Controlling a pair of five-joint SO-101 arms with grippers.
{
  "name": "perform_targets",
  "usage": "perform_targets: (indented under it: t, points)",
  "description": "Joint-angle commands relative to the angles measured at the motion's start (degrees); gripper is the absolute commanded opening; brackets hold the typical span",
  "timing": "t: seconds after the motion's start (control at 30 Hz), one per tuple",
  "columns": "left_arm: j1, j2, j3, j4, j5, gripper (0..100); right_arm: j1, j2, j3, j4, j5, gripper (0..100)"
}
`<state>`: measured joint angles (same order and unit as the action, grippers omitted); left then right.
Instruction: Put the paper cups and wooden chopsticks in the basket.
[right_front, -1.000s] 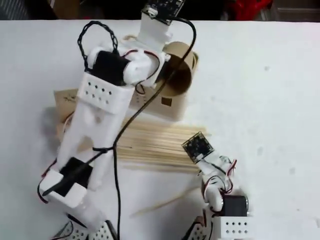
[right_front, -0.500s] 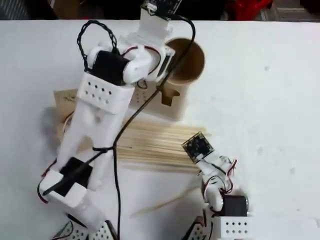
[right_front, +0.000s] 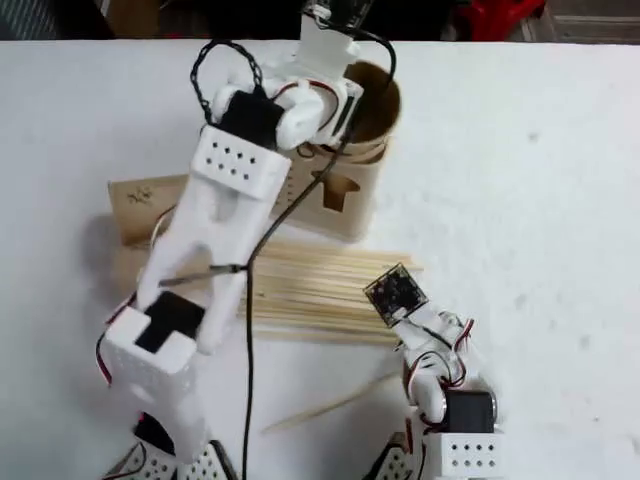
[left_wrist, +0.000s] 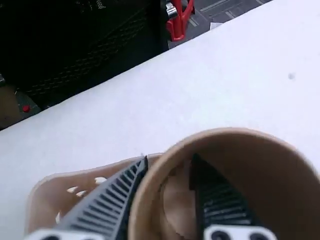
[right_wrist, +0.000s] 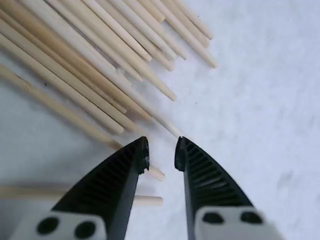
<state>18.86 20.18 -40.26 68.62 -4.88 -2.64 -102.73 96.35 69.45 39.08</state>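
Clamps the paper cup by its wall in the left tool, 1 finger inside, basket just below. Holds the right tool slightly parted, wooden chopsticks tip-first just ahead, shafts running away along the table.

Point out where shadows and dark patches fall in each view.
High view: even light, a soft shadow on the table beside the left arm. Left wrist view: the paper cup is shaded inside, the room behind the table is dark. Right wrist view: thin shadows lie under the chopsticks, greyest near the right gripper.
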Motion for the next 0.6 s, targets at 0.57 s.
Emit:
perform_targets:
  t: [0.57]
  points:
    - [-2.6,0.4,-12.7,4.6,0.2,16,0.3,-0.4,0.4,-0.6,0.5,9.4]
